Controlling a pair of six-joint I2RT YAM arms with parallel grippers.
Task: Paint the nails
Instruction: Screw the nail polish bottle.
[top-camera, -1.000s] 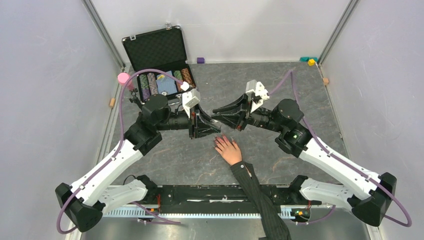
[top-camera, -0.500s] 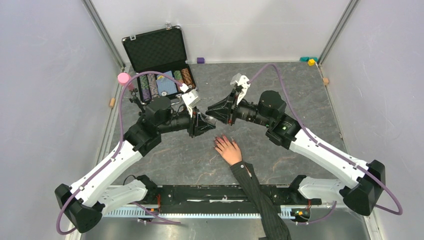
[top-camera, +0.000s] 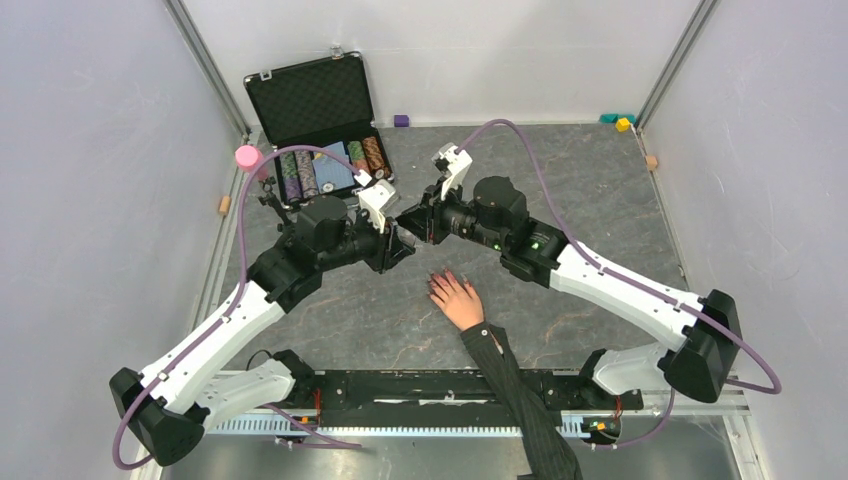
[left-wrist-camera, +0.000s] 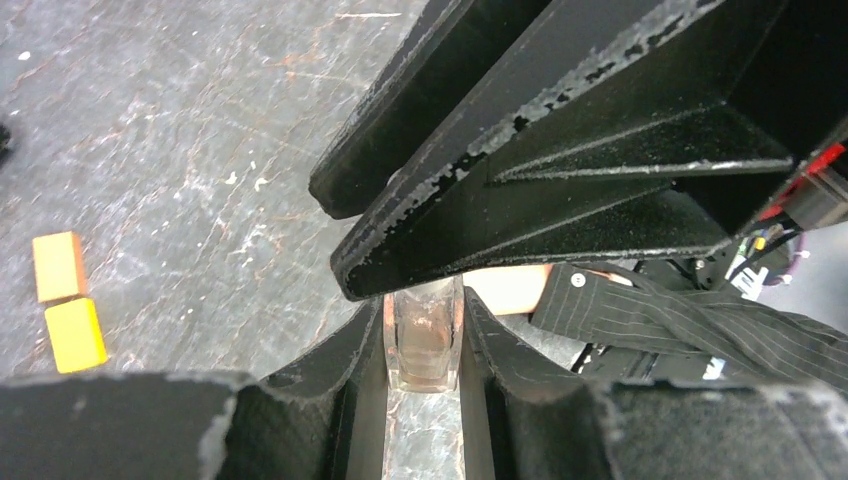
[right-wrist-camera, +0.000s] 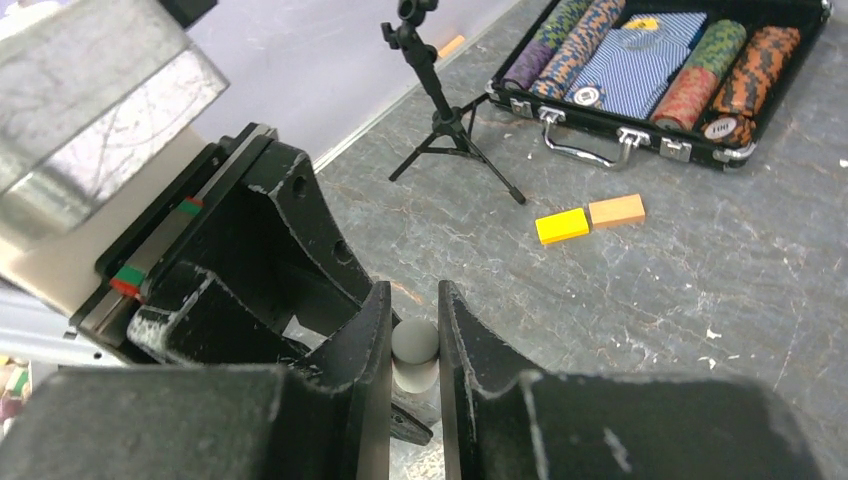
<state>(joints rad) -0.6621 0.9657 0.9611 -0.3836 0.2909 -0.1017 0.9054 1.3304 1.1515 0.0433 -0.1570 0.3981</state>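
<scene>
- Currently the nails (top-camera: 436, 284) sit at the fingertips of a hand (top-camera: 460, 300) lying palm down on the tabletop (top-camera: 600, 190), just on the near side of the two claws.
- The fingers run lengthwise from the striped sleeve (top-camera: 515, 395) up and to the left. The nails therefore point away from the arm bases.
- The left claw (left-wrist-camera: 424, 305) is narrow, clamped on a small clear bottle (left-wrist-camera: 424, 340).
- The right claw (right-wrist-camera: 414, 290) is narrow too, pinching a white cap (right-wrist-camera: 414, 340), and its tips meet the left claw.
- From above, both claws hide the cap and part of the bottle.
- The nails are tiny from above, their colour barely readable.
- The left wrist view shows only a patch of skin and sleeve behind the right claw.
- I cannot tell whether the cap is seated on the bottle.
- A second ago the right claw was already next to the left one, both further right. They have moved left together.
- The hand has stayed put.
</scene>
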